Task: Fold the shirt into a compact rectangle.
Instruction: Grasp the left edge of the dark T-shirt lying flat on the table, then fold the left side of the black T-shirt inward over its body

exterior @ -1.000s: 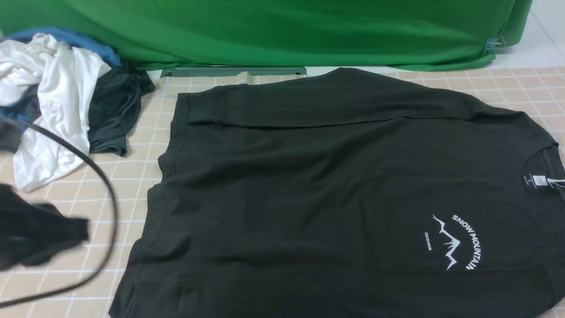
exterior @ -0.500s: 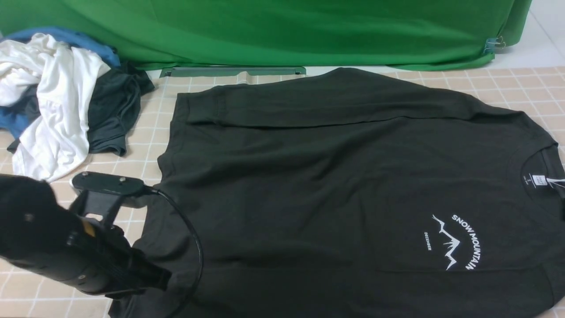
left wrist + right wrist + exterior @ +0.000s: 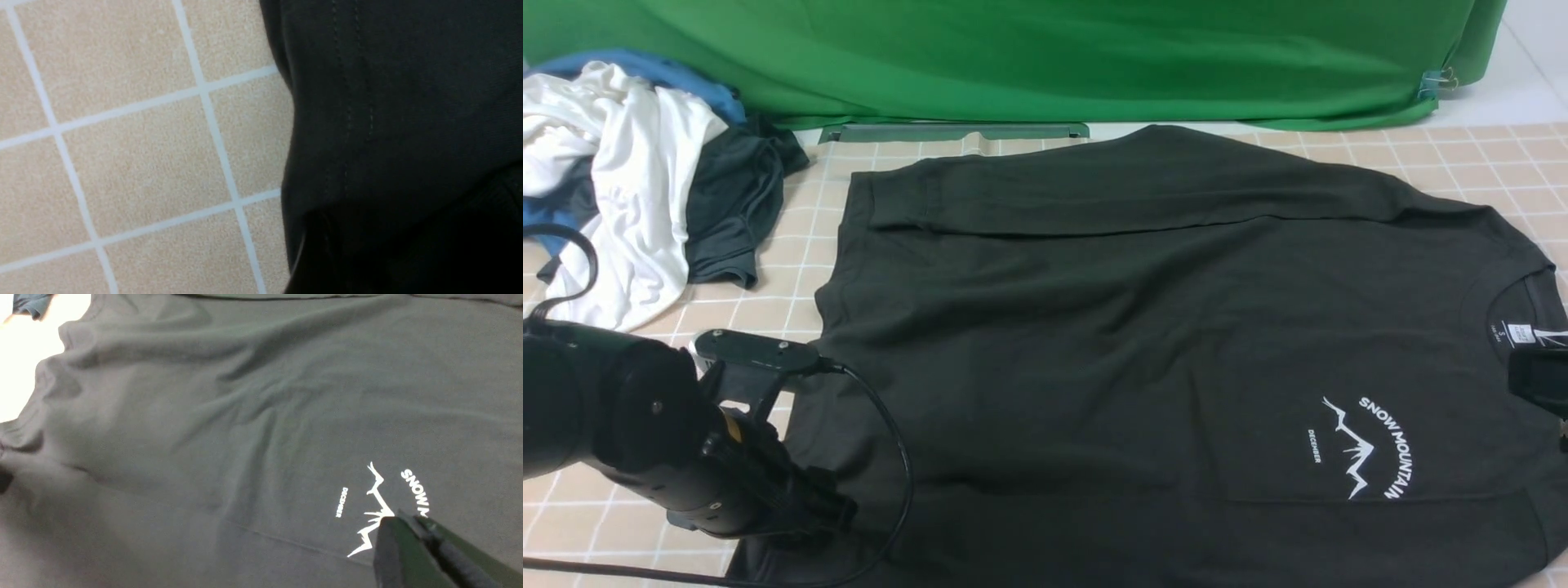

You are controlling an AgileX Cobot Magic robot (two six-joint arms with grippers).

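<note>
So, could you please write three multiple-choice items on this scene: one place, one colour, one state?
1. Where is the pile of clothes? A. in a basket B. at the mat's far left C. at the mat's near right
2. What colour is the print on the shirt? A. red B. yellow C. white
3. How does the shirt lie? A. spread out B. rolled up C. bunched in a ball
Answers: 1 B, it sits left of the shirt, by the green cloth; 2 C, the mountain and letters are white; 3 A, it covers most of the mat.
</note>
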